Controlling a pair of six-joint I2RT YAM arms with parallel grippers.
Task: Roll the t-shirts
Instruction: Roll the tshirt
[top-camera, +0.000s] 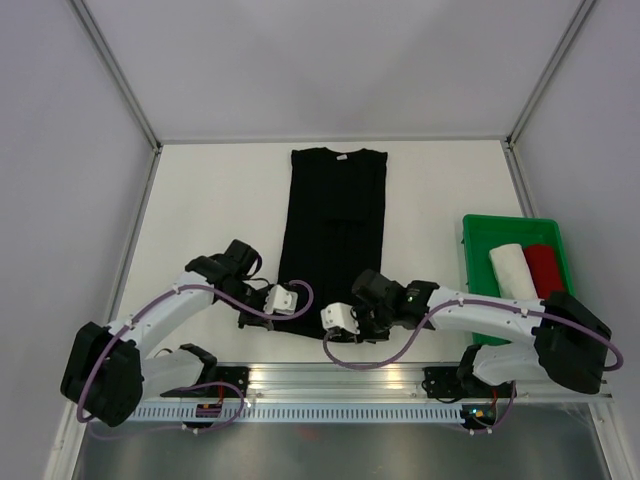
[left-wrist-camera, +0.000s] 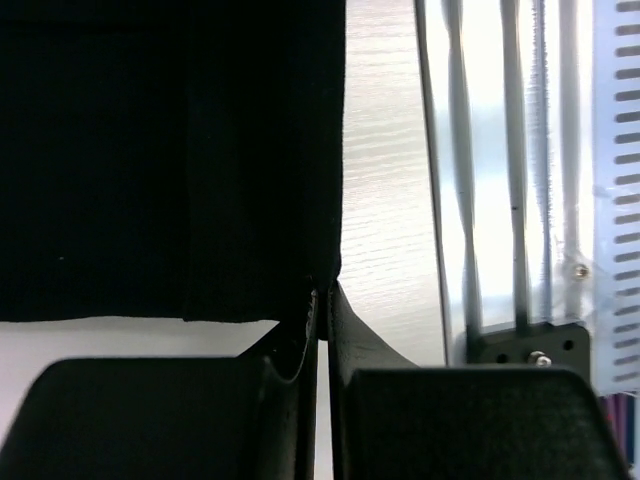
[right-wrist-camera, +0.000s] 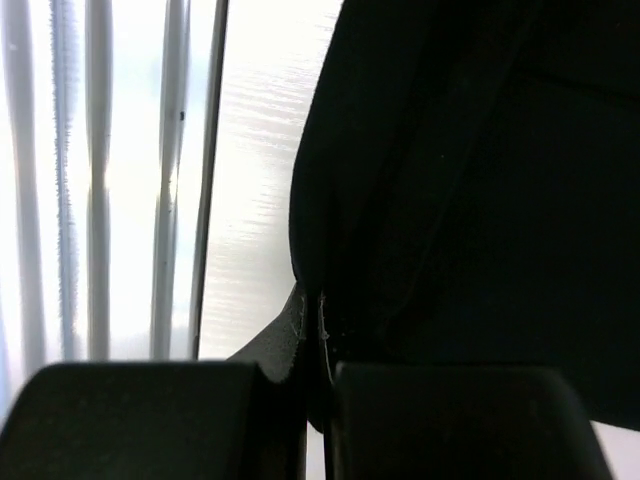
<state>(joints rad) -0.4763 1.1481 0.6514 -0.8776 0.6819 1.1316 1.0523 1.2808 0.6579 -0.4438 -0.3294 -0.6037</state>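
White walls and a pale table (top-camera: 210, 210) frame the scene, with a metal rail along the near edge where the 2 arms are bolted. Largest on the table is the black t-shirt (top-camera: 333, 235), folded lengthwise into a long narrow strip, collar and small white label at the far end, hem toward the arms. To the right, well apart from it, a green bin (top-camera: 478, 250) holds 2 finished rolls side by side, a white roll (top-camera: 512, 268) and a red roll (top-camera: 546, 270).

Both arms reach in at the hem. The left pincer (left-wrist-camera: 322, 305) is pinched tight on the hem's left corner, cloth caught between its fingers. The right pincer (right-wrist-camera: 312, 305) is likewise closed on the right corner.

Such cloth looks light, soft and limp, so it will sag and slide unless both corners move together. Gripping the 2 hem corners seems the right hold for starting an even roll toward the collar.
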